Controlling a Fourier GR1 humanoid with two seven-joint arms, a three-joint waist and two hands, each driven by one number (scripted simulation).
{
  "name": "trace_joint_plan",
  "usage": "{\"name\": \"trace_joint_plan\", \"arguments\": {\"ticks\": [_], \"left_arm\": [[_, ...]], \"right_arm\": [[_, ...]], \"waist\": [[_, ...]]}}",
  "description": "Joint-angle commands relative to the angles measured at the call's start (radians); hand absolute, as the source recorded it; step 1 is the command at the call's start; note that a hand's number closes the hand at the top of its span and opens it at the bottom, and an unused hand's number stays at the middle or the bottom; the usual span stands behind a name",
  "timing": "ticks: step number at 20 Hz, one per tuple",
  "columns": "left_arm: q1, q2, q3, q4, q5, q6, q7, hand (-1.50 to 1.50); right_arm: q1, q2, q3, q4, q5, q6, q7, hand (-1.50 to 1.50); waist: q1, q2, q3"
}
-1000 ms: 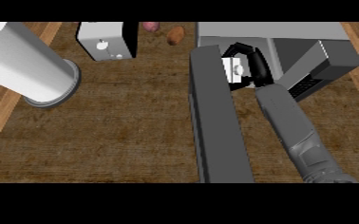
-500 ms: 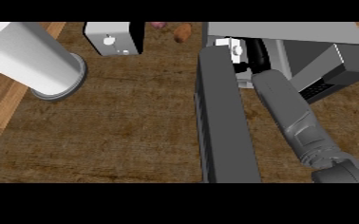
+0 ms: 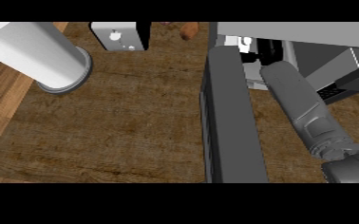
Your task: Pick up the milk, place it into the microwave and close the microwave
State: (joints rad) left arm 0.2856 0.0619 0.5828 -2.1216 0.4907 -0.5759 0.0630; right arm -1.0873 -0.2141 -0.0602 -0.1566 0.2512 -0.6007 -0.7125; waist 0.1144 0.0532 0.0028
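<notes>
The right forearm (image 3: 308, 111) comes up from the lower right corner and slants toward the open mouth of the microwave (image 3: 294, 31), whose flat grey top fills the upper right of the head view. The black right hand (image 3: 269, 52) is just inside that opening, largely hidden by the end of the forearm, so it cannot be told whether it is spread or closed round anything. The milk (image 3: 245, 42), a small white carton with dark markings, shows just left of the hand, inside the front of the microwave cavity and close against the hinge side. The microwave door (image 3: 231, 123) stands open, a long dark grey slab seen edge-on running from the cavity down to the lower edge, just beside the forearm. On the brown wooden desk (image 3: 126, 128), a white box with a black side (image 3: 119, 35) stands at the far edge, with a brown rounded item (image 3: 188, 30) near it. A large white cylinder (image 3: 42, 52) leans in from the upper left. The left hand does not show.
</notes>
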Motion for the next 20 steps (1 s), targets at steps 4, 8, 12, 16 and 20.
{"name": "trace_joint_plan", "arguments": {"ticks": [4,8,12,16,20], "left_arm": [[-0.008,-0.006,-0.023,0.033,-0.014,-0.016,-0.002,-1.5],[-0.044,0.007,-0.013,0.04,-0.031,0.001,-0.013,-1.5],[-0.072,0.02,-0.024,0.057,-0.071,0.003,-0.014,-1.5],[-0.078,0.011,-0.041,0.056,-0.093,0.002,-0.016,-1.5],[-0.087,0.029,-0.055,0.093,-0.109,-0.028,-0.023,-1.5]], "right_arm": [[0.006,-0.056,0.032,0.067,0.055,-0.08,-0.005,1.5],[0.01,-0.056,0.023,0.103,0.058,-0.248,0.081,-1.5],[-0.009,-0.092,0.063,0.134,0.1,-0.287,0.165,-1.5],[0.008,-0.058,0.061,0.087,0.096,-0.199,0.073,-1.5],[-0.006,-0.056,0.056,0.073,0.091,-0.126,0.035,-1.5]], "waist": [[0.028,0.017,0.001],[0.029,0.02,0.001],[0.03,0.024,0.002],[0.032,0.026,0.005],[0.026,0.023,0.004]]}}
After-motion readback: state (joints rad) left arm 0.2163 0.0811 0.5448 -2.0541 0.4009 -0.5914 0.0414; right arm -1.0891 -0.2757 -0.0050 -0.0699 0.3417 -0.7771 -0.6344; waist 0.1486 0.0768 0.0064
